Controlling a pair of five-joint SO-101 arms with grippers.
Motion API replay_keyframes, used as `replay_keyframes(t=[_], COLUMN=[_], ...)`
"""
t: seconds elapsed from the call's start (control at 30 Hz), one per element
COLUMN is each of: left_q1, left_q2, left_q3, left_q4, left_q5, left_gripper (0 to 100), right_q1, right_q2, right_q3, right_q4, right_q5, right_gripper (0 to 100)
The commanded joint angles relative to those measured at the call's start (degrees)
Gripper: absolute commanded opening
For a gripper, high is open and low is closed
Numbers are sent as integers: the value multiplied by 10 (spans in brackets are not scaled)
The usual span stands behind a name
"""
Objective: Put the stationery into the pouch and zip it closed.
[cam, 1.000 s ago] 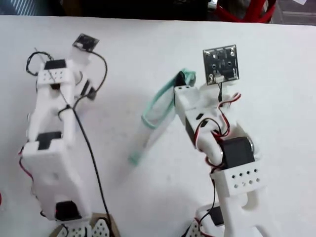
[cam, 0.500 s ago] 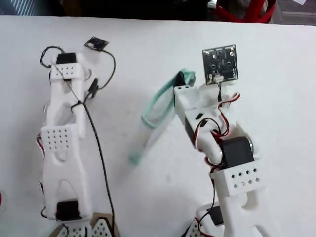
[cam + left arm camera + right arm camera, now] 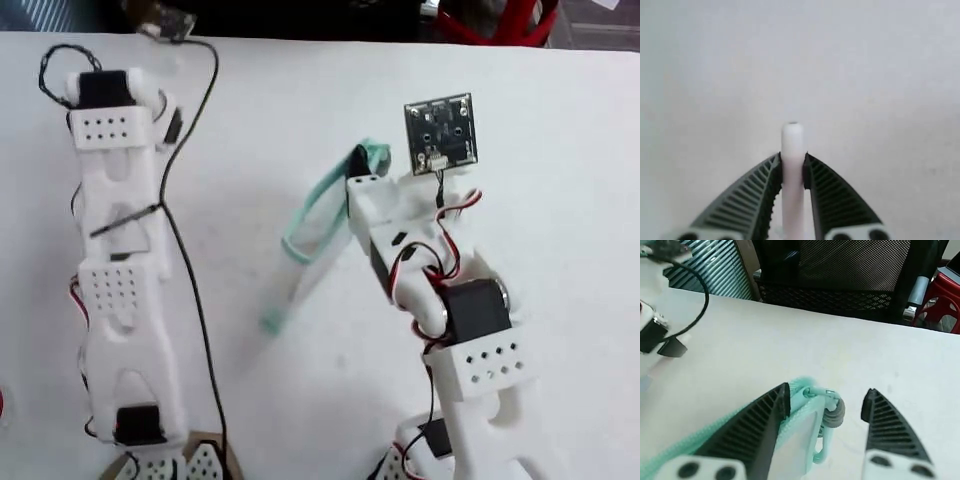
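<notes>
Your left arm [image 3: 115, 200] has stretched toward the upper left; its left gripper [image 3: 792, 165] pinches a white pen [image 3: 792, 142]. On your right gripper [image 3: 827, 391] the jaws stand spread, the zipper pull [image 3: 834, 415] of the pouch [image 3: 800, 432] between them.

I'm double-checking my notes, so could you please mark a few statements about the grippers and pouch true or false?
1. The left gripper is shut on a white stick. True.
2. The right gripper is clamped shut on the pouch. False: its jaws stand open, the grey zip pull between them.
3. The white stick lies inside the pouch. False: the left gripper holds it.
4. The pouch has a mint green edge. True.
</notes>
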Motion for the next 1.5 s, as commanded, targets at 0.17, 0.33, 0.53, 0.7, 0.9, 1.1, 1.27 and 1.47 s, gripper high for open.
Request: replay_keyframes(t=[0.17,0.33,0.53,0.7,0.9,1.1,1.27,1.47], left_q1=[74,110,190,238,327,348,350,398], left_q2=[-370,-553,-723,-828,-1026,-1189,-1175,-1051], left_q3=[237,320,404,490,675,995,1056,1032], left_q4=[0,-1,-21,-47,-217,-622,-789,-830], left_q5=[18,31,79,168,248,251,254,251], left_gripper=[23,23,23,24,24,24,24,24], right_q1=[-9,-9,-9,-9,-9,-9,-9,-8], right_q2=[13,13,13,13,13,13,13,13], right_q3=[26,26,26,26,26,26,26,26], right_q4=[-9,-8,-7,-7,-7,-7,-8,-9], right_q5=[1,1,1,1,1,1,1,1], right_gripper=[240,240,240,240,240,240,240,240])
